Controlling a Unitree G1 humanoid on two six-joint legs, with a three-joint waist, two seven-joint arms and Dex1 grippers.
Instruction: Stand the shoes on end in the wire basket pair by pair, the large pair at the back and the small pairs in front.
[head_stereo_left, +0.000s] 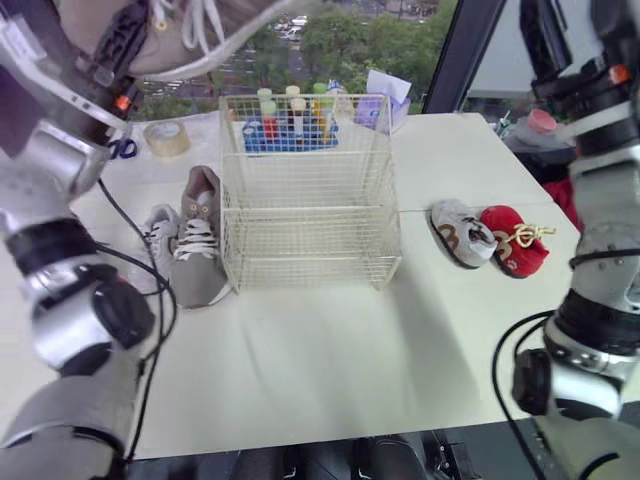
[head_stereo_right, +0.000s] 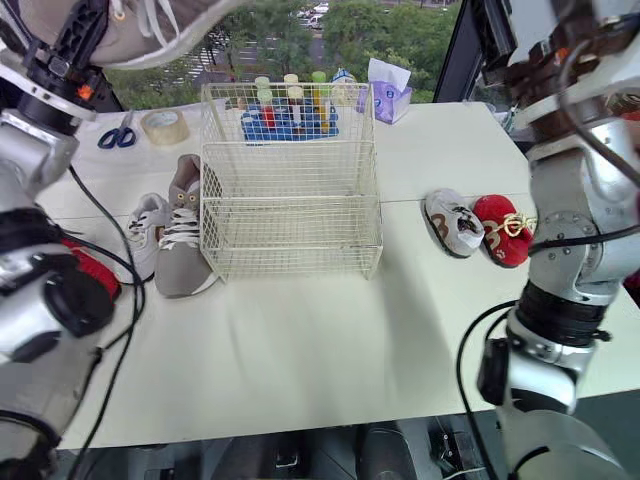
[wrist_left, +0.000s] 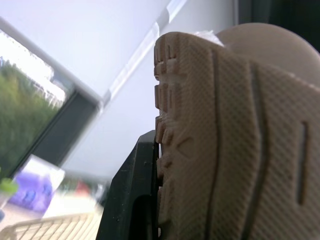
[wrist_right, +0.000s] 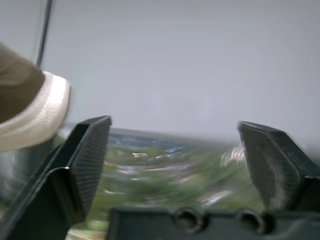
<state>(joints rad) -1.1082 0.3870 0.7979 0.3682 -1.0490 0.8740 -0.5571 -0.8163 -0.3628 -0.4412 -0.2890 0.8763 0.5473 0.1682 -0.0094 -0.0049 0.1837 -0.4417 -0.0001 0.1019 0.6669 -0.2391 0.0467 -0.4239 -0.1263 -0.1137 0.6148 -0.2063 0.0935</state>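
Both arms are rising high from bent elbows, the left arm (head_stereo_left: 70, 250) on its own side and the right arm (head_stereo_left: 600, 200) on the other. The left pincer (head_stereo_left: 120, 55) is clamping a big tan shoe (head_stereo_left: 190, 40) up above the bench (head_stereo_left: 330, 350). One black finger (wrist_left: 135, 190) is pressing flat against the edge of the ribbed sole, and the white laces are dangling. The right pincer (wrist_right: 175, 150) is standing wide apart, holding and touching nothing.

On the bench, a second big tan shoe (head_stereo_left: 200, 250) is lying just beside the left wall of the wire basket (head_stereo_left: 308, 200), with a small white shoe (head_stereo_left: 158, 235) touching its outer side. Right of the basket and apart from it, a small grey shoe (head_stereo_left: 462, 232) and a small red shoe (head_stereo_left: 515, 240) are lying side by side. Farther back, a roll of tape (head_stereo_left: 167, 137) and scissors (head_stereo_left: 122, 148) are sitting to the left. A blue tray of bottles (head_stereo_left: 290, 125) is standing behind the basket, beside a purple tissue box (head_stereo_left: 380, 100).
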